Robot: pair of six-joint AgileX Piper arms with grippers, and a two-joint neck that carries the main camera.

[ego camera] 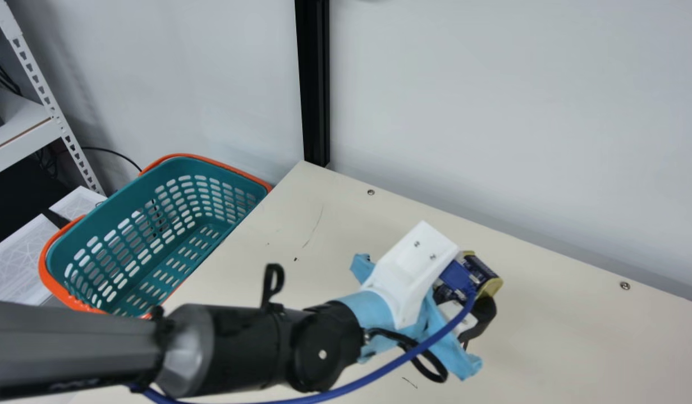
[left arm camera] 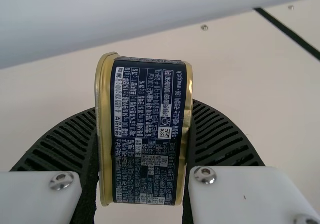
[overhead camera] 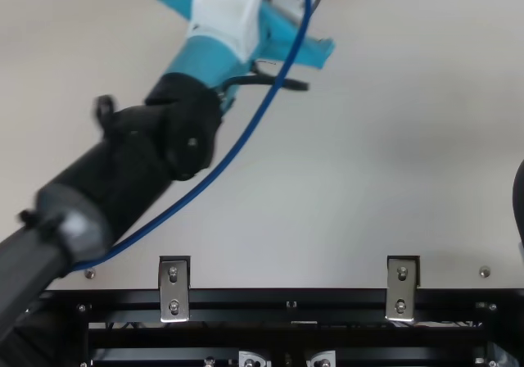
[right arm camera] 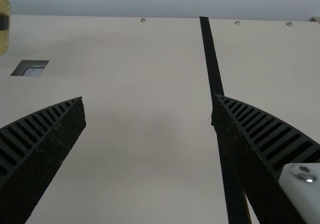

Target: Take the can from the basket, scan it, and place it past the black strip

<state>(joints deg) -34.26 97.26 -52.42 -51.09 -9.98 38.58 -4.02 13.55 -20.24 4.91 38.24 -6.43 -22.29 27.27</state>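
Observation:
In the main view my left gripper (ego camera: 482, 318), partly hidden behind its white mount, holds the dark blue can (ego camera: 485, 274) with gold rims above the table. The left wrist view shows the can (left arm camera: 148, 134) pinched upright between both ribbed fingers of my left gripper (left arm camera: 145, 106), its printed side facing the camera. My right gripper (right arm camera: 149, 100) stands wide open in the right wrist view, nothing between its fingers. A gold-edged part of the can (right arm camera: 4, 26) shows at that view's corner. The black strip (right arm camera: 212, 59) runs along the table there. The teal basket (ego camera: 129, 193) with orange rim holds nothing visible.
A square scanner window (right arm camera: 31, 68) is set into the cream table (right arm camera: 125, 49). A wall with a black post (ego camera: 315, 84) rises behind the table. The left arm's blue cable (overhead camera: 237, 146) loops beside it. A white shelf frame (ego camera: 48, 101) stands beyond the basket.

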